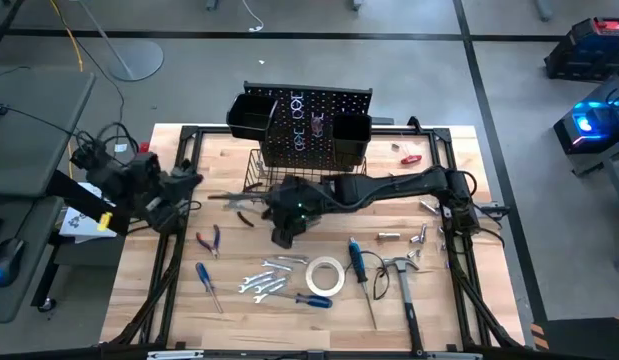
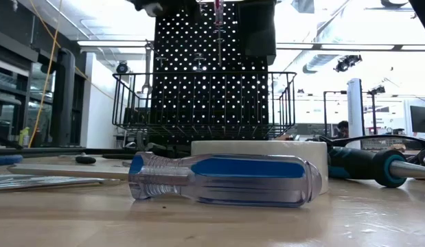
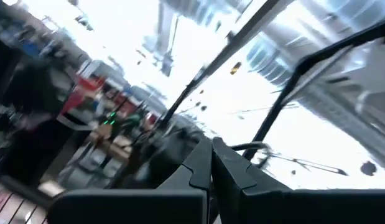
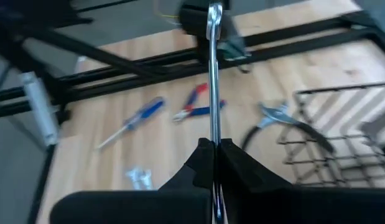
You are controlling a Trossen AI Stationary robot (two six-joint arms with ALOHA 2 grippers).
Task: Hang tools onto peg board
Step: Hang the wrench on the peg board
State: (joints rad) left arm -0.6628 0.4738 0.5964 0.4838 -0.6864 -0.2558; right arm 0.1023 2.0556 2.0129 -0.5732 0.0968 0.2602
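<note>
Pale tabletop [image 1: 169, 300] is carrying most tools. Right end effector [image 4: 214, 155], clamped on a wrench [image 4: 213, 74], is hovering near the basket [image 1: 257, 170] below the peg board [image 1: 314, 125] (hanging step); next, hooking its ring end. Left end effector [image 3: 211, 163], pinched together, is moving at the left edge.

Right arm reaches from its base at right-centre of the high view across to the middle of the frame, elbow bent, wrist tipped down. Right hand [image 4: 214, 163] fingers pressed together, clamping a thin silver wrench [image 4: 213, 74] that sticks straight out past the fingertips. Left arm folded back at the left edge of the high view. Left hand [image 3: 211, 163] closed, fingertips touching, nothing between them.
</note>
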